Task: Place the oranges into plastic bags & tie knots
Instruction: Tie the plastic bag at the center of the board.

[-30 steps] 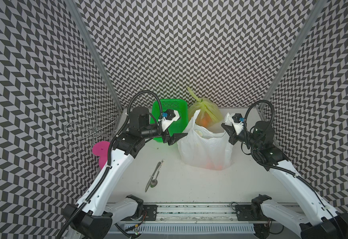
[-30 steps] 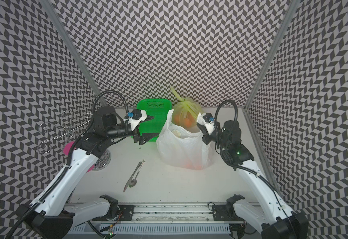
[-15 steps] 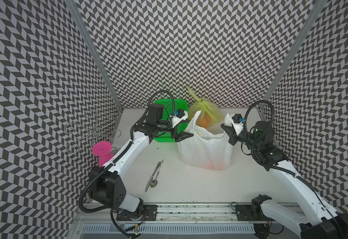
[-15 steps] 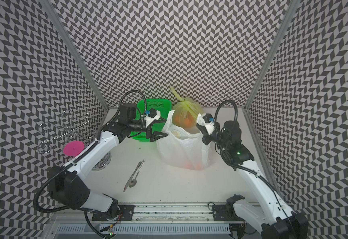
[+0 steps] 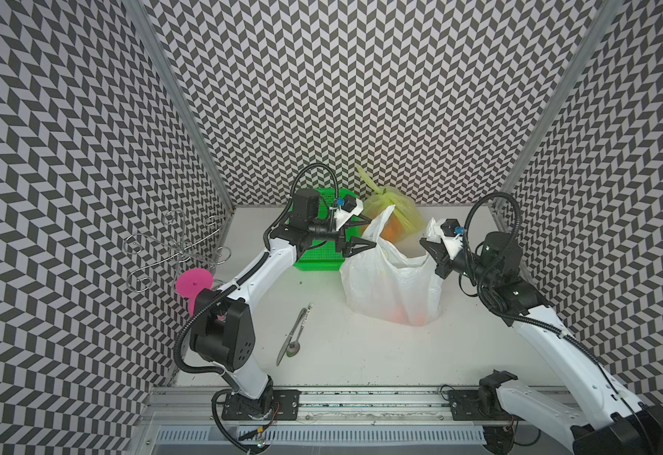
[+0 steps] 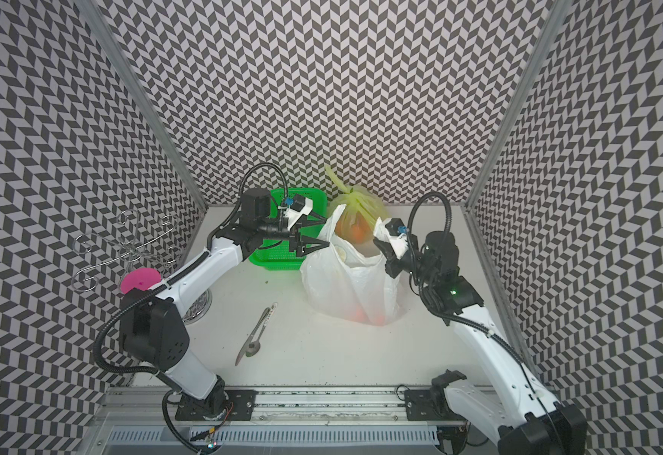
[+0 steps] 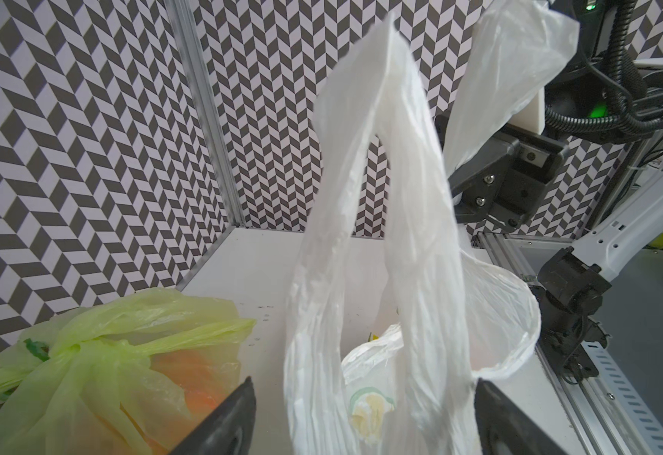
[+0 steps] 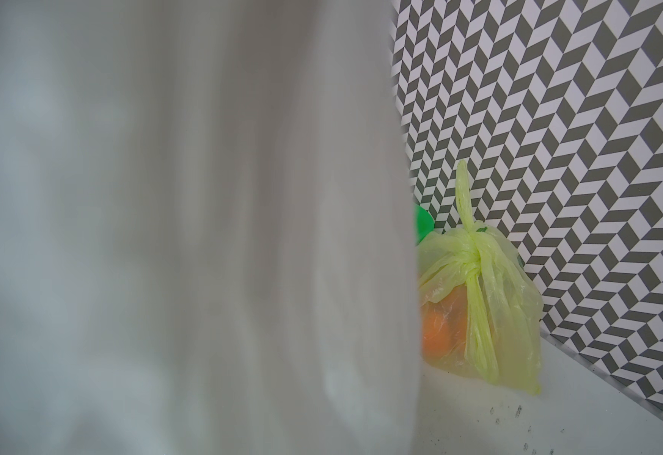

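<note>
The white plastic bag (image 5: 393, 283) stands mid-table with oranges (image 5: 412, 315) showing through its bottom. My left gripper (image 5: 371, 234) (image 7: 361, 417) is open, its fingers (image 7: 227, 417) on either side of the bag's upright left handle (image 7: 361, 197) without pinching it. My right gripper (image 5: 424, 242) is shut on the right handle (image 7: 511, 78); white plastic (image 8: 184, 236) fills the right wrist view and hides its fingers. The yellow-green plastic bag (image 5: 391, 205) (image 8: 479, 315) sits behind, closed by a knot (image 8: 475, 252), with an orange (image 8: 436, 331) inside.
A green basket (image 5: 318, 260) lies under my left forearm at the back. A knife and spoon (image 5: 294, 335) lie on the table in front of it. A pink disc (image 5: 194, 281) and wire hooks (image 5: 176, 244) stand by the left wall.
My left arm has reached right from the basket to the white bag, bringing its open jaws down around the left handle. The right gripper has held its handle still.
</note>
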Action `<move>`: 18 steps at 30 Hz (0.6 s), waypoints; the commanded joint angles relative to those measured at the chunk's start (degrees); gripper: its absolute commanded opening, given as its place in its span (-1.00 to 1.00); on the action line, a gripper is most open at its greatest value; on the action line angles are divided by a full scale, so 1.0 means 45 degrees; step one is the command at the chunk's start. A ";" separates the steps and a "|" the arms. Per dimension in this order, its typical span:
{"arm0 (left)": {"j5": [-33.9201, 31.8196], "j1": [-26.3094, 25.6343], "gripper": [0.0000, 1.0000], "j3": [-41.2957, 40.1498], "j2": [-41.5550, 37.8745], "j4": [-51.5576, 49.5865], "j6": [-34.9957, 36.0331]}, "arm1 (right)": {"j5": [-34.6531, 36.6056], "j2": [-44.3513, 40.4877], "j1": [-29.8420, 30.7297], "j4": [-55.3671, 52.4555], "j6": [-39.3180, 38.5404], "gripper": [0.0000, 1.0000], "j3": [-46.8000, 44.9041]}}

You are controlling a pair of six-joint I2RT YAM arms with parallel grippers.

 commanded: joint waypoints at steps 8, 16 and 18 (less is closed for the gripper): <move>0.1174 -0.0655 0.27 0.0091 0.0289 0.1508 -0.1475 | -0.0184 -0.0149 -0.0051 0.0668 -0.0046 -1.00 -0.0073; 0.0991 -0.0625 -0.38 -0.1302 -0.0440 0.3762 -0.3924 | -0.0399 -0.0090 -0.0039 0.0594 -0.0186 -1.00 0.0104; 0.0543 -0.0646 -0.55 -0.1889 -0.0821 0.4545 -0.4705 | -0.0568 -0.0056 -0.0051 0.0416 -0.0581 -1.00 0.0181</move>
